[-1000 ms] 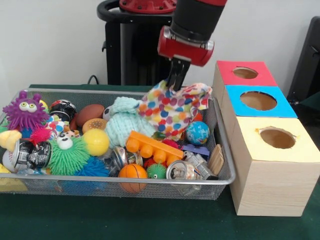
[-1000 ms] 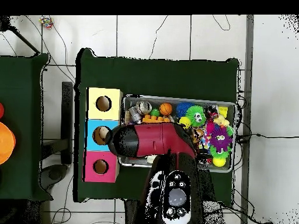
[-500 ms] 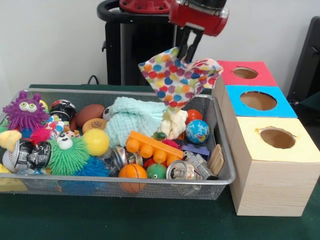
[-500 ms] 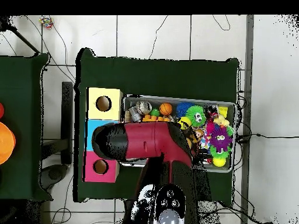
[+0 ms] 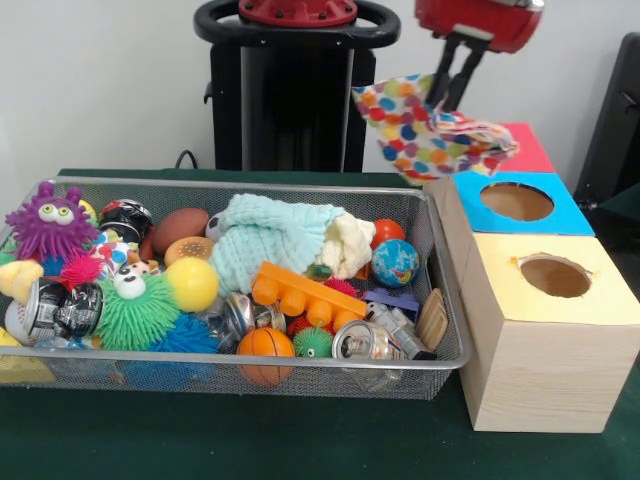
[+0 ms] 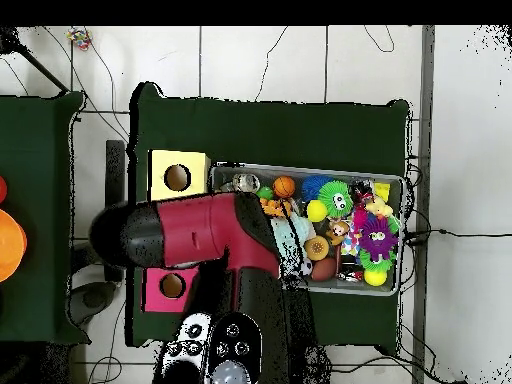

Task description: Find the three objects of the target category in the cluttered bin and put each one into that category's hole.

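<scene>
Hanging at the upper right of the front view, the claw (image 5: 452,80) pinches a polka-dot cloth (image 5: 425,130) in the air, in front of the red box (image 5: 525,147) and above the blue box (image 5: 520,205). Lower left, the wire bin (image 5: 445,290) on the green surface (image 5: 300,440) holds a mint knitted cloth (image 5: 265,240) among balls and toys.
</scene>
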You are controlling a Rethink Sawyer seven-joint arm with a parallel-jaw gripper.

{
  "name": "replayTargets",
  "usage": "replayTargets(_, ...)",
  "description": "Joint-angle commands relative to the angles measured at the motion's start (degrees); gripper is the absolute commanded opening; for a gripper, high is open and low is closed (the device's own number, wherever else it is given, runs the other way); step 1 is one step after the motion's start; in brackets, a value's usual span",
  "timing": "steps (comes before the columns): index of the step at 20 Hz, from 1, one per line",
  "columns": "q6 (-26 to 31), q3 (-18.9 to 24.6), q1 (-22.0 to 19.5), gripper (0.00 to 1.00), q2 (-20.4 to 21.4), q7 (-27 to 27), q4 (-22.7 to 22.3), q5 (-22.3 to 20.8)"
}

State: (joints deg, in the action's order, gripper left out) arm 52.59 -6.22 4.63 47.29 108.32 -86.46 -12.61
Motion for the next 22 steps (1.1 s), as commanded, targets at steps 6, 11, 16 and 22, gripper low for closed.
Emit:
replayTargets(6,8.3,2.1,0.9,0.00,-7.7,9.7,8.2,3.4)
replayTargets(11,10.6,2.0,0.8,0.00,-9.9,9.7,11.4,4.5)
replayTargets(16,10.6,1.0,1.2,0.00,-10.5,8.0,12.9,3.0)
replayTargets(22,10.3,1.1,1.3,0.00,-12.3,8.4,14.9,3.2)
